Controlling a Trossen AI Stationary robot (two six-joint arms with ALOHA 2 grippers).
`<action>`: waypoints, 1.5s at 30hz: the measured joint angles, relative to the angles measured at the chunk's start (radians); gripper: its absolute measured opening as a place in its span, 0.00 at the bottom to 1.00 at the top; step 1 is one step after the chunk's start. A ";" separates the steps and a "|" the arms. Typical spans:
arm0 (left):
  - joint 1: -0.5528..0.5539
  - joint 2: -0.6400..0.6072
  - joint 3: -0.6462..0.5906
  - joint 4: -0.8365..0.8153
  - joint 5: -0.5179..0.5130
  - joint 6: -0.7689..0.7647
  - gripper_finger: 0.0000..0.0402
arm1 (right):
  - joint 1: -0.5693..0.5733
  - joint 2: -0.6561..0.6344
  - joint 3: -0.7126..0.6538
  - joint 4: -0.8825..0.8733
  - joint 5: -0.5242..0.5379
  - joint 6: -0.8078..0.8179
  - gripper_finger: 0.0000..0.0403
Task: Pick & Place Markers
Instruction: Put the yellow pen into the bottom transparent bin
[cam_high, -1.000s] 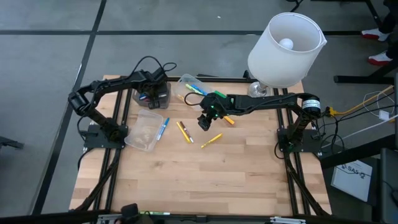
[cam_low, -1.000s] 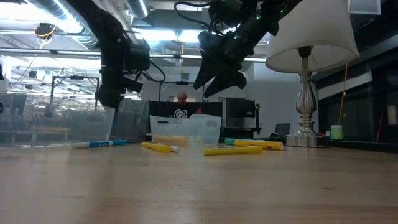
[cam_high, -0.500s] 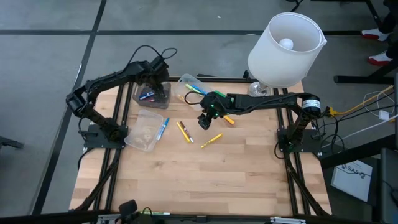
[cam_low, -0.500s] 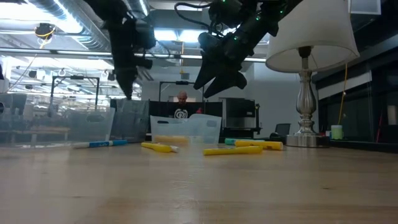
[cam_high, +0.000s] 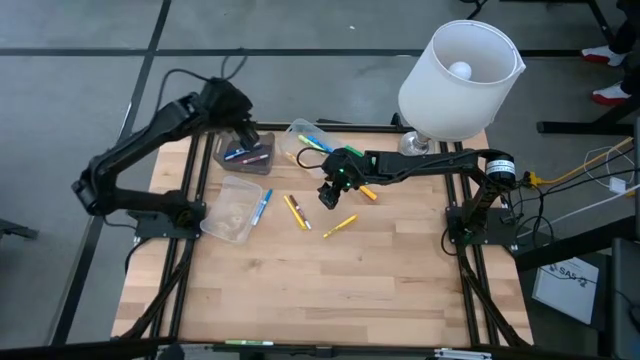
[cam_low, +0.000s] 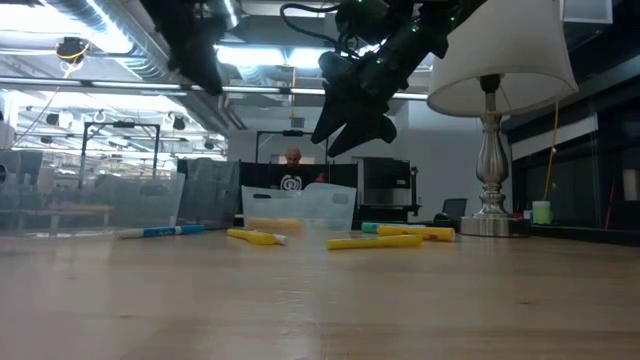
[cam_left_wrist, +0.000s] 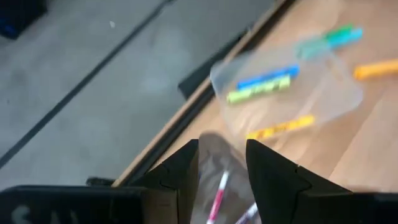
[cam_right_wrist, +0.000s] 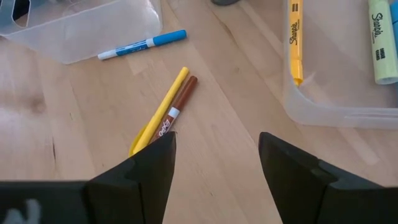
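We take the wooden table (cam_high: 330, 280) as our landmark: at its far right corner stands a lamp (cam_high: 455, 80) with a white shade, the largest thing on it. Three clear plastic containers sit toward the table's far left: one at the far edge near the middle (cam_high: 305, 143) holding blue, green and yellow markers (cam_high: 318, 142), one at the far left corner (cam_high: 243, 155) with a few markers inside, and one nearer the left edge (cam_high: 233, 208) lying tilted. The right arm reaches from the table's right side to above its middle; the right gripper (cam_high: 330, 195) hangs over the wood with fingers spread wide and nothing between them. The left gripper (cam_high: 243, 133) hovers high over the far left corner container, its fingers (cam_left_wrist: 267, 180) parted with a gap between them, pinching nothing. Loose markers lie on the table's middle: a blue one (cam_high: 263, 205) just beside the tilted container, a yellow and a brown one (cam_right_wrist: 163, 112) lying touching side by side, a yellow one (cam_high: 340, 226) nearer the front, and an orange one (cam_high: 367, 192) toward the lamp.
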 joint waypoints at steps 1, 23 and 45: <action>-0.004 -0.017 0.000 0.013 0.001 -0.015 0.32 | 0.000 0.000 0.000 0.000 0.000 -0.003 0.57; -0.235 -0.273 -0.264 0.290 0.046 -0.200 0.32 | 0.043 0.000 0.000 -0.001 -0.003 0.090 0.57; -0.464 -0.372 -0.458 0.389 0.025 -0.356 0.32 | 0.156 0.010 0.000 -0.179 -0.003 -0.482 0.57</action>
